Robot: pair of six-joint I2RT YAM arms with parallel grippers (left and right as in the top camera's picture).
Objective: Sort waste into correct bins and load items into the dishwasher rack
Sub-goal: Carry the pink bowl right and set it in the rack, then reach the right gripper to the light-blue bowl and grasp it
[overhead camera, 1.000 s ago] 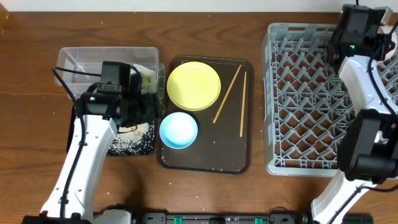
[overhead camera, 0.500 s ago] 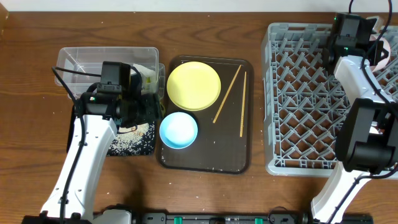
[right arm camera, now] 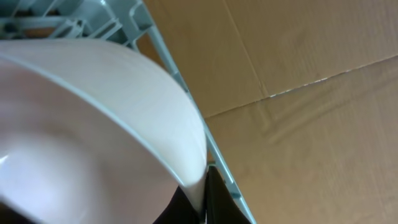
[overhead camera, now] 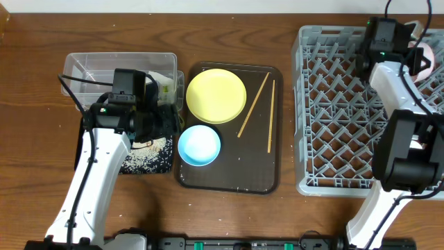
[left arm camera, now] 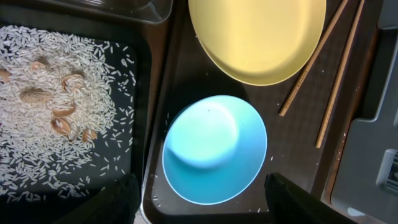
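Observation:
My left gripper is open, its two fingers raised just left of the light blue bowl. The bowl sits on the dark brown serving tray with the yellow plate and two chopsticks. My right gripper is shut on the rim of the pale pink-white bowl, held at the far right corner of the grey dishwasher rack. The bowl shows in the overhead view. Rice lies in the black tray. No cup is in view.
The clear tub stands behind the black tray, with a green-and-yellow wrapper at its right end. Stray rice grains lie on the serving tray. The rack's edge runs close by the held bowl, with brown cardboard beyond.
My right arm has shifted a little left along the rack's far edge, with the pink-white bowl still held. The left arm has not moved.

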